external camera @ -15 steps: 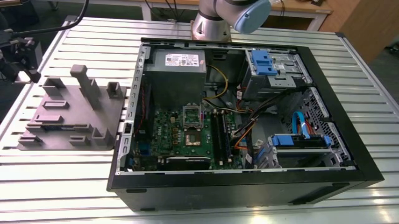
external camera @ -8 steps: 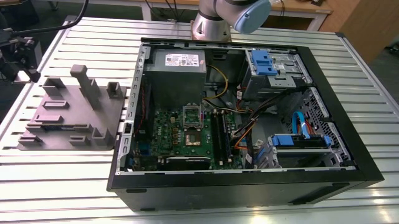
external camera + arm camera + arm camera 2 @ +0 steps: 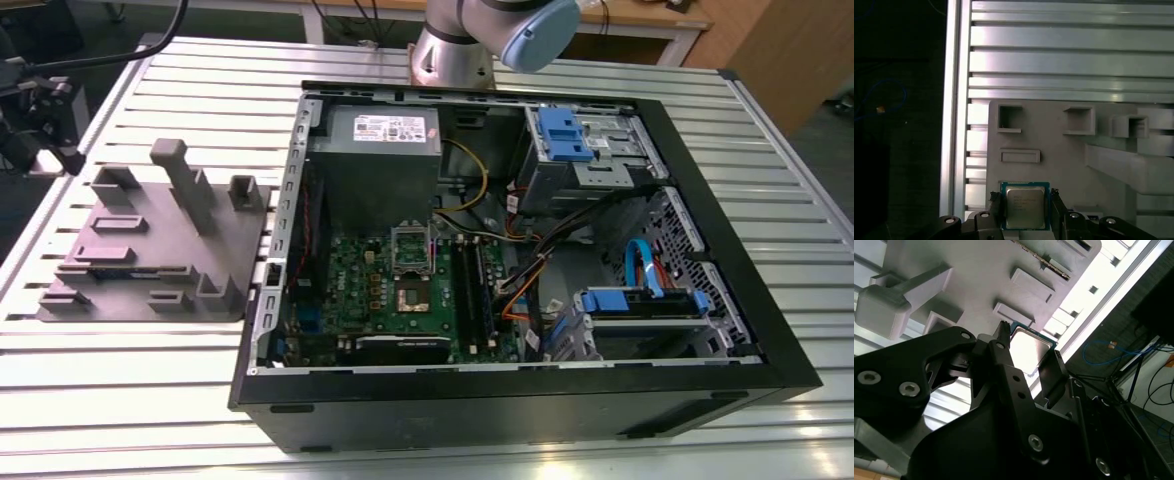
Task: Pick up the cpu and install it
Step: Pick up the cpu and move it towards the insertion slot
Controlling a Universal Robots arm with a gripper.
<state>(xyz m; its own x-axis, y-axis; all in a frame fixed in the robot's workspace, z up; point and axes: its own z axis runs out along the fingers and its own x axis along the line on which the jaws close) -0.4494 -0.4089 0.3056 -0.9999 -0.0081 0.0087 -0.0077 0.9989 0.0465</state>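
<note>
- Exterior view: a black computer case [image 3: 507, 400] with its side panel off lies on a slatted aluminium table [image 3: 160, 390]. It takes up the centre of the frame and the exterior view's right.
- Inside the case, a green motherboard [image 3: 360, 290] occupies the lower centre of the frame, with a rectangular metal socket frame [image 3: 411, 247] near its middle.
- A grey power supply box [image 3: 374, 175] sits above the motherboard, in the case's upper-left corner as seen in the frame.
- Blue plastic drive brackets appear at the upper right [image 3: 567, 135] and lower right [image 3: 641, 300] of the case.
- A pale grey fixture plate [image 3: 154, 235] with upright posts and shallow pockets lies on the table at the exterior view's left, just beside the case.
- The silver robot arm [image 3: 461, 45], with a blue joint cap, stands at the top centre of the frame, behind the case.
- Both wrist views: the black gripper [image 3: 1025, 195] [image 3: 1028, 344] is over the fixture plate [image 3: 1054, 150] [image 3: 979, 270], near the plate's edge that borders the table slats [image 3: 1069, 55].
- The small flat square cpu [image 3: 1025, 207] [image 3: 1030, 351] has a silver-grey metal top and a thin teal-green rim. It sits between the two black fingers [image 3: 995, 200], which are closed against two of its opposite edges.
- The cpu is seen against the plate's flat face, beside a shallow rectangular pocket [image 3: 1019, 156]. It is raised clear of the plate.
</note>
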